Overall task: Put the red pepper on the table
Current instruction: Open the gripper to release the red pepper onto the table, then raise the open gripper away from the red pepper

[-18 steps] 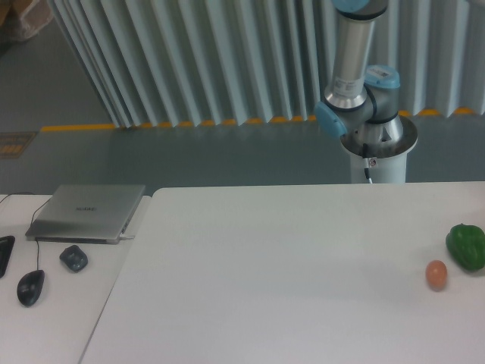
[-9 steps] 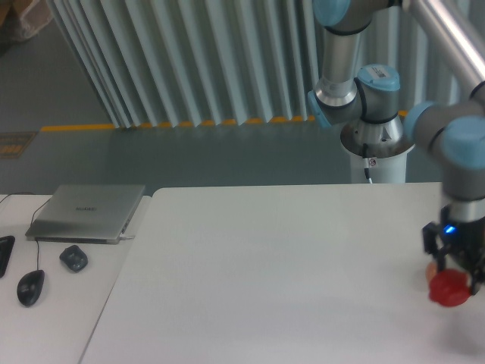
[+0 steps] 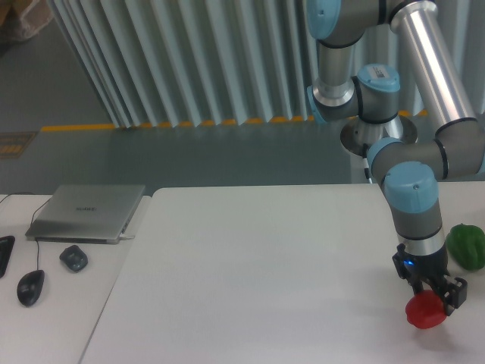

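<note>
The glossy red pepper hangs between the fingers of my gripper, low over the right side of the white table. The gripper points straight down and is shut on the pepper's top. The pepper's underside is clear of the table surface. The arm reaches down from the upper right, with its blue-capped wrist just above the gripper.
A green bell pepper lies at the table's right edge, close behind the gripper. On the narrower desk at left sit a closed laptop, a small dark object and a mouse. The robot base stands behind the table.
The arm came into view from the right carrying the red pepper, then moved left and slightly lower. The orange-brown egg-shaped object seen earlier is now hidden.
</note>
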